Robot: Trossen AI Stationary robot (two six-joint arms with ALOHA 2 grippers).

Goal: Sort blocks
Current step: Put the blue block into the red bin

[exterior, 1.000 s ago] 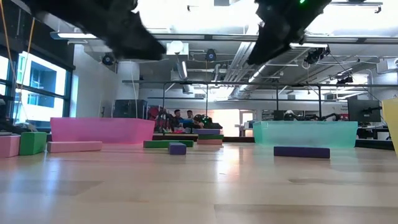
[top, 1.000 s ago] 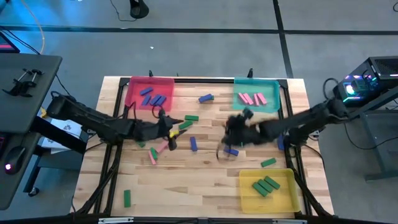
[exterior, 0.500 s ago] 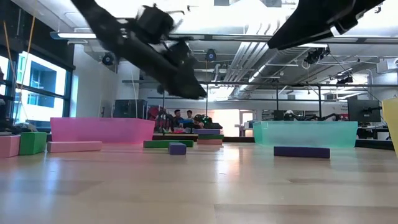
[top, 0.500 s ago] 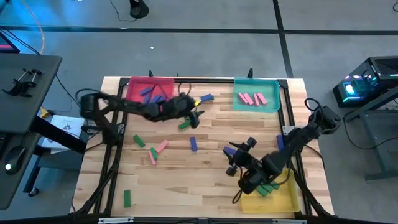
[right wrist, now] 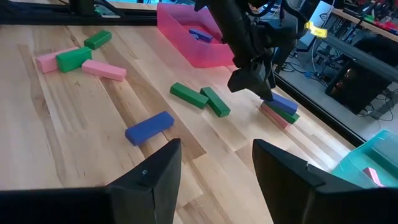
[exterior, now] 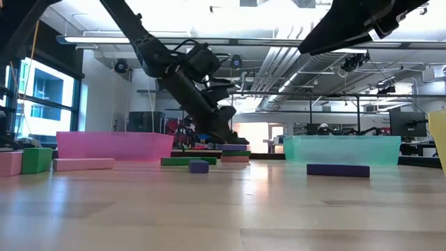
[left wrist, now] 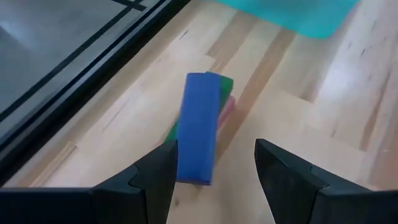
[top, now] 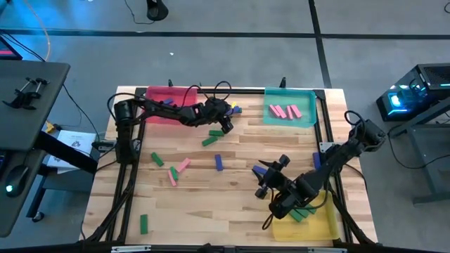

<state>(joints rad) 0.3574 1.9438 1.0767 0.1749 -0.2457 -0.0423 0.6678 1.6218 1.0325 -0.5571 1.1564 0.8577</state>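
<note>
My left gripper (top: 226, 125) is open and low over a small stack near the table's far edge, between the pink and teal trays. The stack is a blue block (left wrist: 199, 127) lying on a green and a pink one. In the left wrist view the blue block's near end lies between the fingers of my left gripper (left wrist: 214, 168). The right wrist view shows that gripper (right wrist: 252, 78) over the stack (right wrist: 280, 109). My right gripper (top: 270, 177) is open and raised, beside the yellow tray (top: 325, 223). Loose blocks lie flat on the table: green (top: 209, 140), blue (top: 219, 162), pink (top: 183, 166). My left gripper slants down at the stack from the table's left, its fingers along the blue block. The block's near end (left wrist: 191, 175) stands close by one finger (left wrist: 163, 167); I cannot tell whether they touch. The block lies flat on the stack.
The pink tray (top: 151, 105) holds blue blocks, the teal tray (top: 306, 119) holds pink blocks (top: 285, 111), and the yellow tray holds green ones. More loose blocks lie toward the table's left and near sides (top: 143, 223). A dark frame runs round the table's edges.
My left gripper has swung from the table's left middle toward the far edge and right, and come down to the stack. My right gripper went from the table's middle toward the near edge beside the yellow tray, then stayed still.
</note>
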